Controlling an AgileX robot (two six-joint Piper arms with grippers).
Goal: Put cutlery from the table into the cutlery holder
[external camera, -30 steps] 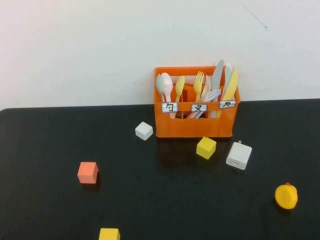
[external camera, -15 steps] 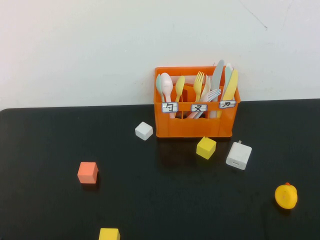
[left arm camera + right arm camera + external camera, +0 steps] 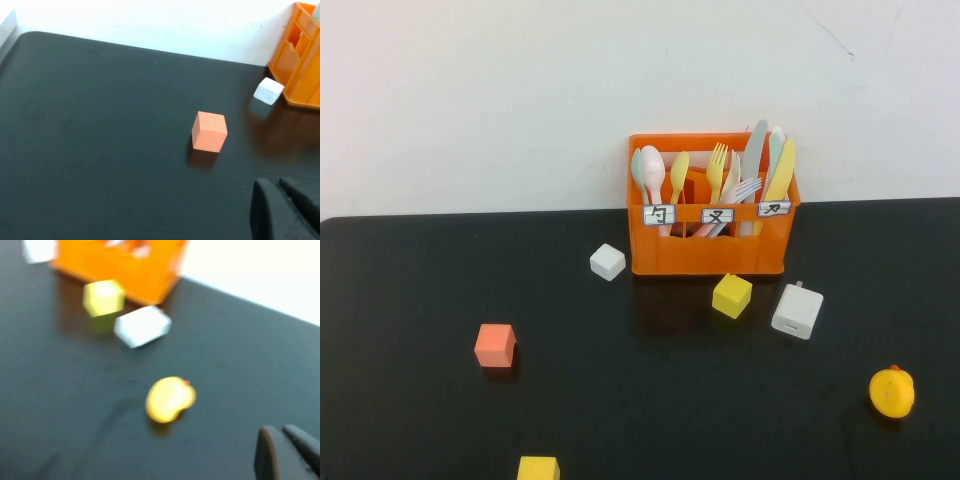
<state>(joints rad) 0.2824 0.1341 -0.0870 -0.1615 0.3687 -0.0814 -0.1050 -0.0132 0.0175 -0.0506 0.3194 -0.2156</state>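
Note:
The orange cutlery holder stands at the back of the black table. The light grey knife and the pale yellow knife stand upright in its right compartment, with spoons and forks in the other two. No cutlery lies on the table. Neither arm shows in the high view. My left gripper is shut and empty above the table, near a salmon cube. My right gripper is shut and empty above the table, near a yellow duck. The holder's corner shows in the left wrist view.
Small things lie on the table: a white cube, a yellow cube, a white charger, a salmon cube, a yellow duck, and another yellow cube at the front edge.

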